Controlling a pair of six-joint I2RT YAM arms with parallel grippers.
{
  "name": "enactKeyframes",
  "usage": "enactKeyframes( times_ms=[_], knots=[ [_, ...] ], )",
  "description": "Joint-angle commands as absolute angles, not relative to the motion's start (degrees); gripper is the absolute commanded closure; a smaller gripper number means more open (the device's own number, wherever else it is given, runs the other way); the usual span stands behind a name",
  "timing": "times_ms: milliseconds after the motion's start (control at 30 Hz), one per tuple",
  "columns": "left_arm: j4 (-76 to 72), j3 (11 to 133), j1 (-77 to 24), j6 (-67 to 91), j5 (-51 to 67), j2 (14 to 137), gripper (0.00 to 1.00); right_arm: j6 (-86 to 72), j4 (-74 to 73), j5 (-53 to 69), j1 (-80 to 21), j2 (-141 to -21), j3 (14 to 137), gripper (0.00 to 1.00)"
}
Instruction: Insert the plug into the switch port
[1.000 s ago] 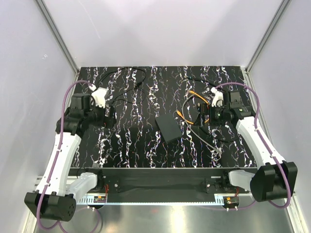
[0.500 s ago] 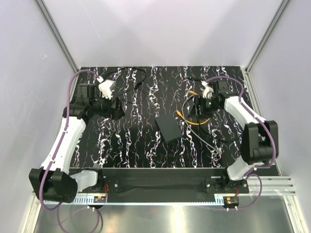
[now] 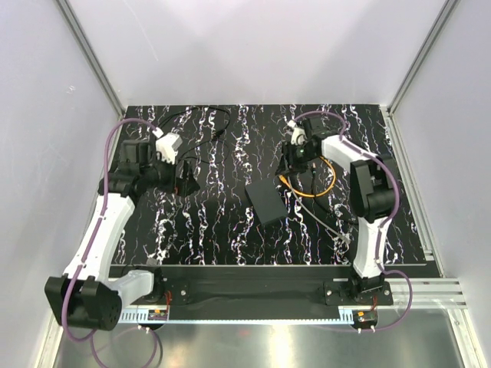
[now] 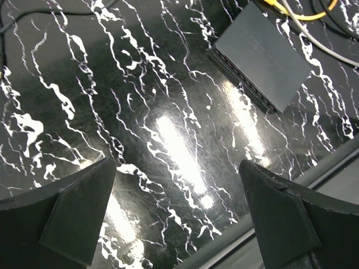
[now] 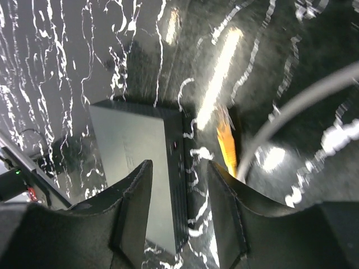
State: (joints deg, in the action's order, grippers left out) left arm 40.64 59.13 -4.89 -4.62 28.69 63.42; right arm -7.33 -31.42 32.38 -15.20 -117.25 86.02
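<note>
Two arms over black marbled table [image 3: 222, 238]. Left gripper [image 3: 185, 184] spread wide, empty, well left of switch [image 3: 268, 203]. Switch flat near table centre, thin slotted edge [image 4: 241, 78] toward left arm. Right gripper [image 3: 296, 159] just beyond switch's far corner, jaws partly apart, holding nothing. Orange plug [image 5: 226, 147] on table just beside switch, not inserted. Grey cable [image 3: 328, 224] further right.
</note>
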Motion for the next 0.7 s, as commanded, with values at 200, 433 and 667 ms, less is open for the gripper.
enactKeyframes(
  times_ms=[200, 433, 667],
  knots=[
    [39.02, 59.32, -3.52, -4.22, 32.26, 61.96, 0.01, -7.03, -30.40, 29.79, -18.98, -123.21, 93.51, 0.50],
    [39.20, 60.56, -1.15, -3.96, 34.44, 63.02, 0.01, -7.21, -31.55, 30.93, -22.06, -127.52, 96.59, 0.50],
    [39.81, 60.64, -0.09, -4.40, 35.24, 63.81, 0.01, -8.17, -31.81, 36.03, -27.94, -129.99, 100.01, 0.52]
  ],
)
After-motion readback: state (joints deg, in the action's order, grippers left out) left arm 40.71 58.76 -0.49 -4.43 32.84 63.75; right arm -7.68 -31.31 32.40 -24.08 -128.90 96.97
